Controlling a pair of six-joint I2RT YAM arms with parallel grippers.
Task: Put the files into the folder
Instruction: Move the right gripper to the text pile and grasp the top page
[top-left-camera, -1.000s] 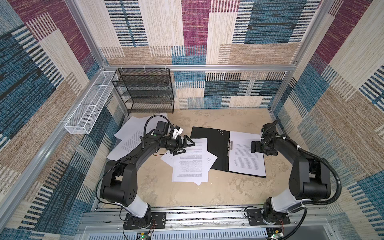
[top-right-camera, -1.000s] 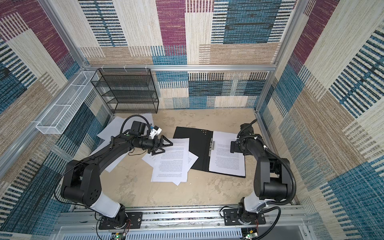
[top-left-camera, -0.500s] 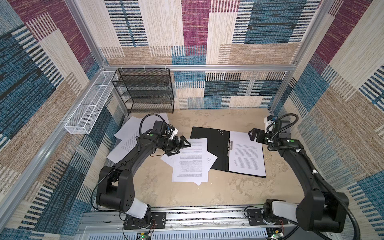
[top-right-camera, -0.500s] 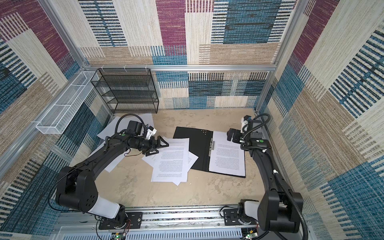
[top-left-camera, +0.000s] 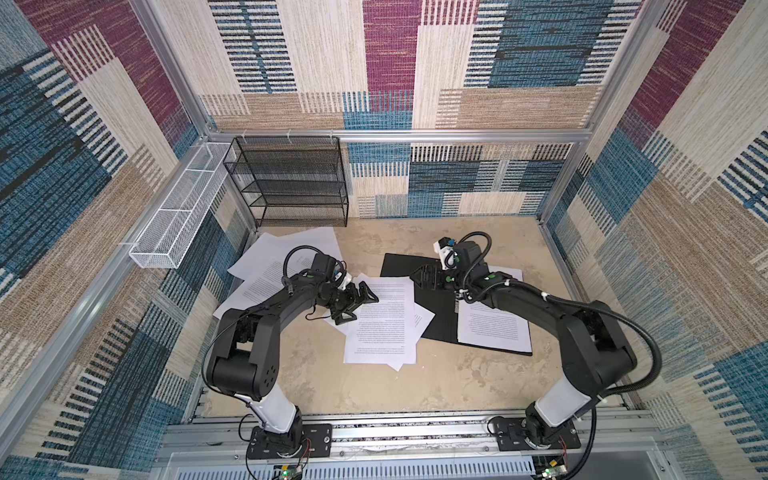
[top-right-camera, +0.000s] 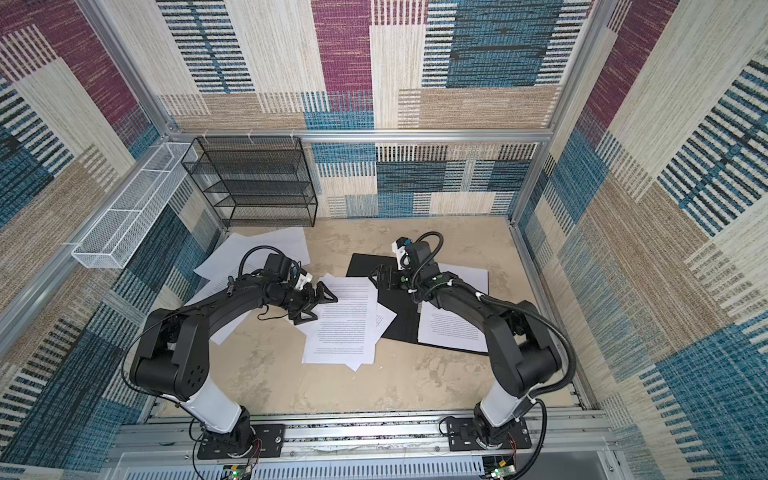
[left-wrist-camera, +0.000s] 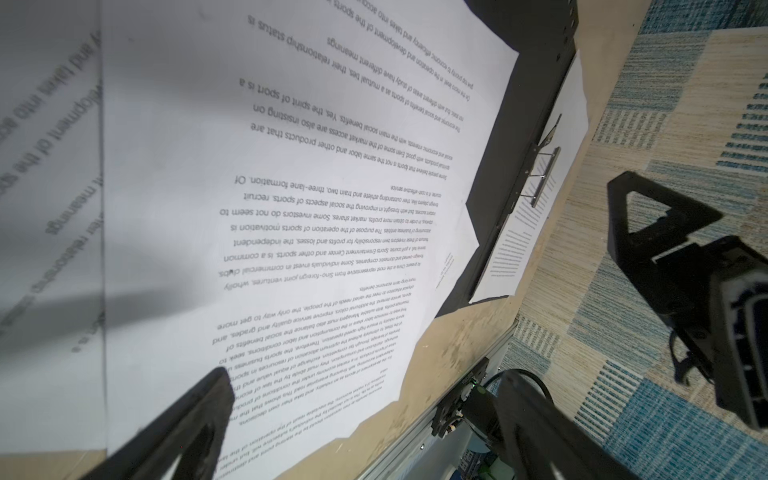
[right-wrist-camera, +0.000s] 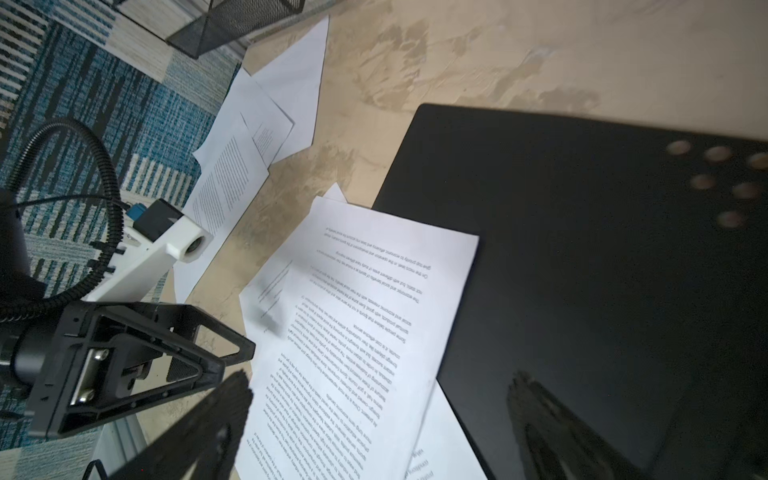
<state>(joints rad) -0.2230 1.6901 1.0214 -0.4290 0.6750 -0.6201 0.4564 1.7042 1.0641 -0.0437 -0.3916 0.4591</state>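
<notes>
Black inner face up: folder (top-left-camera: 440, 326) open and flat on the table (top-left-camera: 374, 395), right of centre in both top views. Carries one printed sheet (top-left-camera: 494, 328) on its right half, beside the metal clip (left-wrist-camera: 540, 178) at the spine. Left half bare except where corners of the central pile (top-left-camera: 382, 328) of files overlap its left edge. Several printed sheets in that pile, fanned, resting on the table just left of the folder. More loose sheets (top-left-camera: 282, 257) scattered towards the far left corner, some printed and some blank, in front of the black wire-mesh rack (top-left-camera: 291, 183).

Above the folder's bare left half, close to the pile's far corner: right gripper (top-left-camera: 415, 279), jaws spread wide, nothing between them. At the left edge of the same pile: left gripper (top-left-camera: 362, 309), jaws likewise spread wide, gripping nothing. In the left wrist view, one finger low over the printed page, the other raised clear of it. Contact between low finger and paper: cannot be told. White wire basket (top-left-camera: 178, 216) fixed on the left wall, well apart from the files.
</notes>
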